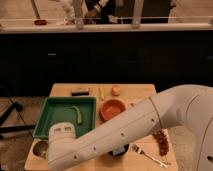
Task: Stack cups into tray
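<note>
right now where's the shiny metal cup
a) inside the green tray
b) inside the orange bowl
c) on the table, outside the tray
c: the metal cup sits on the table just off the near left corner of the green tray, next to the arm; the claw is not in view.

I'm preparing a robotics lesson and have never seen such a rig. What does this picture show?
One camera looks down at a light wooden table; its mounting is unknown. The thick white tube crossing the picture is the robot's single arm. Its hand is not in view: the visible arm reaches low on the left, by the large shallow green plastic tray, so nothing is seen held. At that tray's near left corner stands a small shiny grey metal cup. A small curved green object lies in the tray. To the right sit a round orange bowl and a metal fork.
</note>
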Robot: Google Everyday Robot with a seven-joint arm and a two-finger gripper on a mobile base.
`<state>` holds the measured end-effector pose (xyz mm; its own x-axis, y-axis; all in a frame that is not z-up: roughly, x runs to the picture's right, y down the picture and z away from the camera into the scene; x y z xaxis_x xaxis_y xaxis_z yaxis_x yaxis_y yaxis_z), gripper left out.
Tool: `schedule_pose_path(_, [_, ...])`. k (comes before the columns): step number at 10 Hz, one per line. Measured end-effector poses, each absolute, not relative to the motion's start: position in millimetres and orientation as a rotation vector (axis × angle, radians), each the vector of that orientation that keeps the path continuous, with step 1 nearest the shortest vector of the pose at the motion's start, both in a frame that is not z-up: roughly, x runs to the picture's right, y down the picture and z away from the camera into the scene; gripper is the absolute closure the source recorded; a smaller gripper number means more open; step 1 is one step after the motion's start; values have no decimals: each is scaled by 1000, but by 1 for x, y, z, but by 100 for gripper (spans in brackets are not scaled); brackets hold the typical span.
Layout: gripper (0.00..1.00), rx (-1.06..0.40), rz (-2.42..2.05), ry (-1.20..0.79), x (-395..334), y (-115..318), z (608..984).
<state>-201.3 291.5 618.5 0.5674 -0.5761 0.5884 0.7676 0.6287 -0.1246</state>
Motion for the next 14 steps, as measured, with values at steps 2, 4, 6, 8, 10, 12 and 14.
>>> schedule_pose_path(2, [100, -368, -832, -540, -215, 279, 612])
schedule_pose_path(4, [100, -346, -854, -545, -229, 266, 606])
schedule_pose_path(6, [100, -323, -885, -556, -248, 257, 597])
schedule_pose_path(8, [100, -309, -915, -568, -264, 253, 592])
schedule_pose_path(10, [100, -307, -945, -588, -284, 254, 592])
schedule_pose_path(12, [100, -312, -960, -598, -292, 255, 596])
schedule_pose_path(14, [100, -321, -968, -602, -296, 257, 602])
